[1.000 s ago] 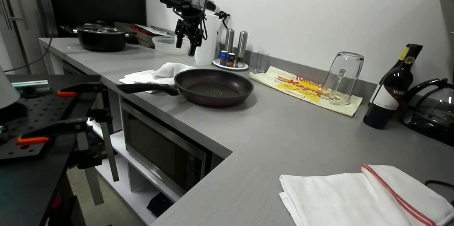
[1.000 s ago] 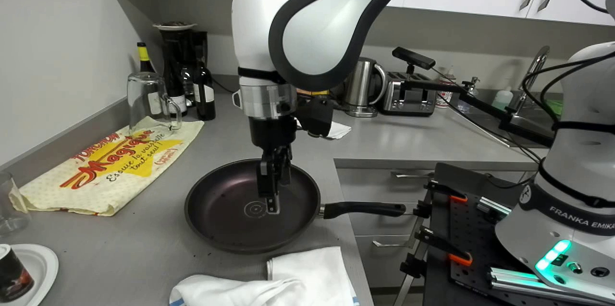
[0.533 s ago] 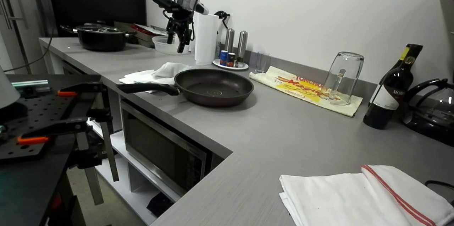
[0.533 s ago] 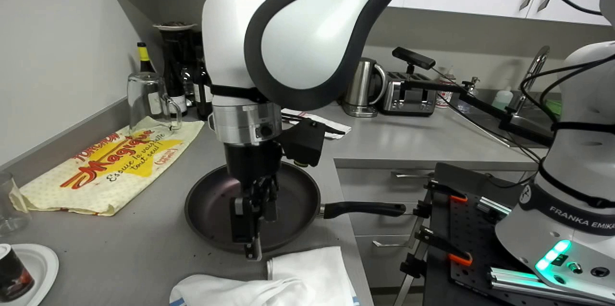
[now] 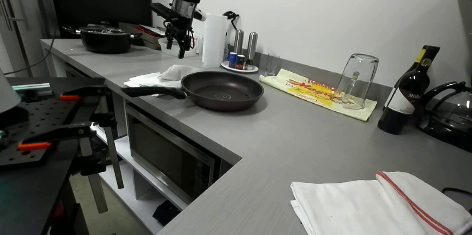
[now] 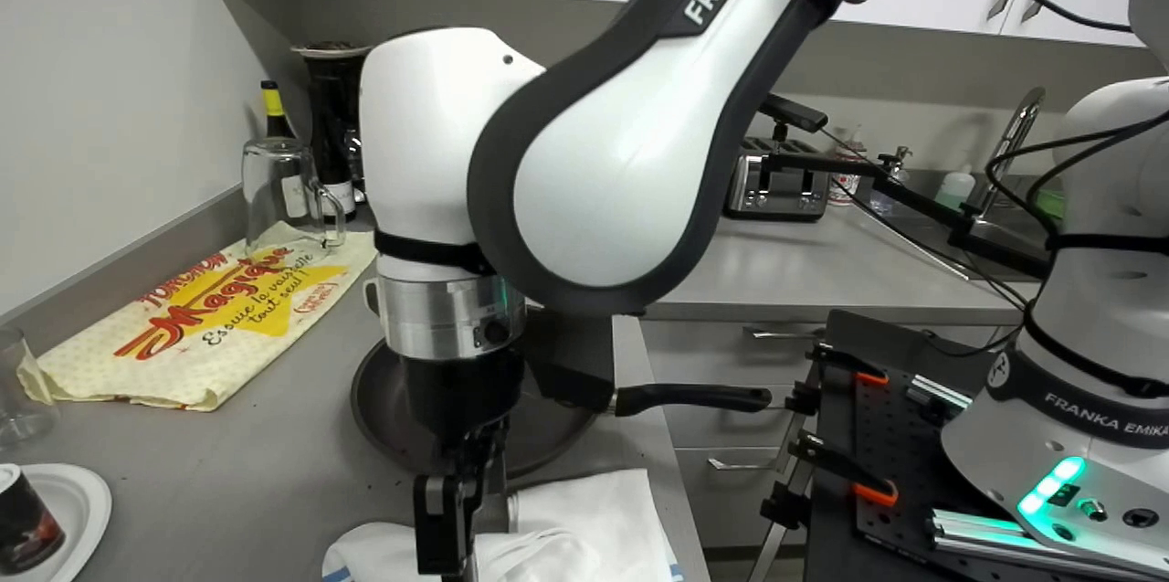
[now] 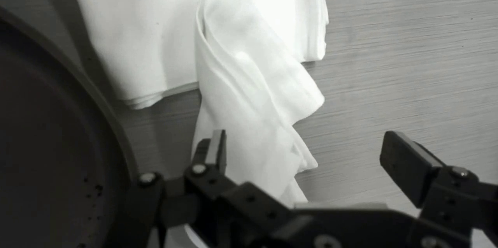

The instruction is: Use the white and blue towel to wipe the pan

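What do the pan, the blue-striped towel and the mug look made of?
Pan: likely coated metal; dark, with a soft sheen inside.
Blue-striped towel: soft fabric, perhaps cotton; matte, in loose folds.
Mug: clear and smooth, see-through with bright edge highlights; probably glass, possibly plastic.

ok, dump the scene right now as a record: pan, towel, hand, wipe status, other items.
frying pan: dark, cooking side up on the counter
white and blue towel: on the counter beside the pan, partly bunched
hand: open, holding nothing, hanging above the counter near the towel
wipe status: not under way; towel not gripped
other items: printed tea towel with glass mug on it; wine bottle; folded red-striped towel
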{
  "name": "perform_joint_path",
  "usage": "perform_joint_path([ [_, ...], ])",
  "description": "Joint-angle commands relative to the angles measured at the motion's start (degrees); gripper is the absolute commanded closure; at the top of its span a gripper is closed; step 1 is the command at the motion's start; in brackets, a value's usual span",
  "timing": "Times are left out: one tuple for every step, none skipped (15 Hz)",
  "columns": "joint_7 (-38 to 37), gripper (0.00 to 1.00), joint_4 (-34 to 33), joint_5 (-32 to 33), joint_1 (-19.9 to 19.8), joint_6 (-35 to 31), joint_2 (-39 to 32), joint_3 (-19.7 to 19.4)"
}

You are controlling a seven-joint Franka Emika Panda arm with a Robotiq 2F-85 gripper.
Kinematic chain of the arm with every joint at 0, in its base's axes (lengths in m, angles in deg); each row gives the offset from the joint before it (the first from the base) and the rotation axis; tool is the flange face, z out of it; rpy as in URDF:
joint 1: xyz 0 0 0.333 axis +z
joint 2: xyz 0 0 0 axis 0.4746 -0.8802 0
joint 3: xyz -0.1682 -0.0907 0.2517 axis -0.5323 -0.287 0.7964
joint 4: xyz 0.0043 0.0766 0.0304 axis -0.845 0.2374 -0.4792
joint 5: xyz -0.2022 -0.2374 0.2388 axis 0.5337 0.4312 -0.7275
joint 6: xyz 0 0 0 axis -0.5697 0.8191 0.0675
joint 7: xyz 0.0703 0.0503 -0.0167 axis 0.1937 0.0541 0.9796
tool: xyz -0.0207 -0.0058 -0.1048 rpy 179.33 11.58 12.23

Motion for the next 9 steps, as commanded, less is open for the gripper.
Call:
perform_joint_path([
  [-0.1,0.0,-1.0,2.2,1.6,-5.0,-3.9,-0.6],
  [0.0,0.0,-1.1,2.5,1.7,-5.9,-4.7,-0.7],
  [0.1,0.0,-1.1,3.0,1.9,-6.8,-5.4,-0.9],
  [-0.1,0.0,-1.2,3.5,2.2,-7.6,-6.0,-1.2],
  [-0.5,0.0,-1.0,5.8,3.4,-9.3,-6.6,-2.5],
  [-0.4,0.0,-1.1,7.4,3.8,-10.2,-7.1,-3.2],
  [-0.4,0.0,-1.1,9.0,4.2,-11.2,-7.4,-4.0],
  [-0.4,0.0,-1.1,10.2,4.5,-12.0,-7.7,-4.5],
  [-0.4,0.0,-1.1,11.0,4.6,-12.5,-7.9,-4.9],
])
